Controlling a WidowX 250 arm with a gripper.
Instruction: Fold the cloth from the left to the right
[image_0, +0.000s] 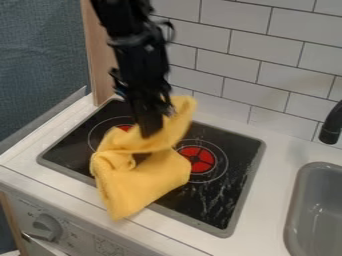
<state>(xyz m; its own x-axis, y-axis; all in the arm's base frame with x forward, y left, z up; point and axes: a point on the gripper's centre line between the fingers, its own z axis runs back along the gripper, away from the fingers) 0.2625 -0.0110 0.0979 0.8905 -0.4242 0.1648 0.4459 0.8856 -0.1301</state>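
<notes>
The yellow cloth (143, 182) is bunched over the left and front part of the black hob (237, 150), a fold of it pinched between the fingers (152, 127) of the gripper and lifted, with the rest slumped below. The fold could be spoiled if only a thin pinch has been taken: the soft fabric might slip out under its own weight. If the gripper were carried right too low, the loose part would probably be dragged along and rucked up rather than doubled over. The lowest corner reaches past the hob's front rim onto the white desk (40, 181), so it could be left trailing. The cloth looks plush and limp, with rounded creases, a dark hollow in the middle and a blunt peak beside the gripper. Beneath it, the hob is flat and glossy, streaked with pale marks and printed with red burner discs (198, 159).
</notes>
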